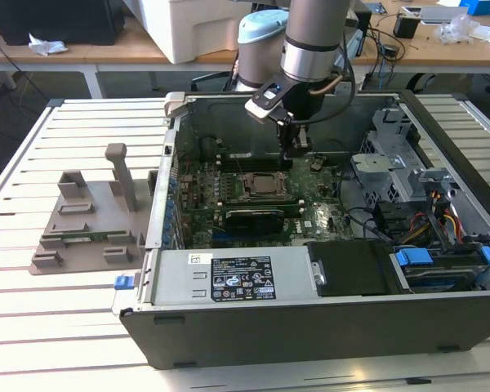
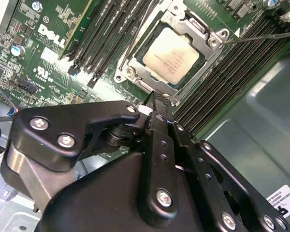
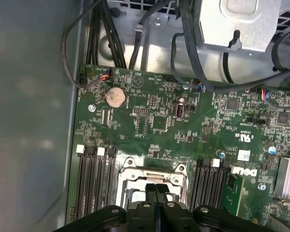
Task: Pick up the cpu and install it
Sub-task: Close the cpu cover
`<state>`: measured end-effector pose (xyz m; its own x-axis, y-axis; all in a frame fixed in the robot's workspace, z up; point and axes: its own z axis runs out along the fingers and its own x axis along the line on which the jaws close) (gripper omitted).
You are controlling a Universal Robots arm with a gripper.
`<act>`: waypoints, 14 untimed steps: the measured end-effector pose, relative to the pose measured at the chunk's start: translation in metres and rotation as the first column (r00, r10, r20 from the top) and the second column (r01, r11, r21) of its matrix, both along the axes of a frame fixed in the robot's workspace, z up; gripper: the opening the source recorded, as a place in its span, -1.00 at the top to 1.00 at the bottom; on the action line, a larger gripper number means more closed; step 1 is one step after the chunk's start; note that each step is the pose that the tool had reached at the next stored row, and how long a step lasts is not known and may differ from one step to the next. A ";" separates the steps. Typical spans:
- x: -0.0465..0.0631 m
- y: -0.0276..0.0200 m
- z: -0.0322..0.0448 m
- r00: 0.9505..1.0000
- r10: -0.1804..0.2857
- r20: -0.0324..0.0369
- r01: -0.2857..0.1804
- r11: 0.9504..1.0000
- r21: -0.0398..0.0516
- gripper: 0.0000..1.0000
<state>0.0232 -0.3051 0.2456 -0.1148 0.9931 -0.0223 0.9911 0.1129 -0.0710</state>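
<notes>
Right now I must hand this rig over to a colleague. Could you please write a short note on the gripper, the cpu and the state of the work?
Gripper: fingers shut together, holding nothing. It hangs low over the motherboard, at the edge of the socket.
Cpu: lies flat in the socket, inside the open computer case. The gripper is not touching it.
Done: pick-up and placing appear finished.
Left: I cannot tell whether the socket's latch is closed, so the cpu's seating needs confirming.
</notes>
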 end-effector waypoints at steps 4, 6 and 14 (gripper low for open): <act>-0.005 0.0000 0.0000 1.000 0.000 0.000 0.000 1.000 0.000 0.79; -0.009 0.0000 -0.0002 1.000 0.000 0.000 0.000 1.000 0.000 0.79; -0.021 0.0000 -0.0004 1.000 0.000 0.000 0.000 1.000 0.000 0.79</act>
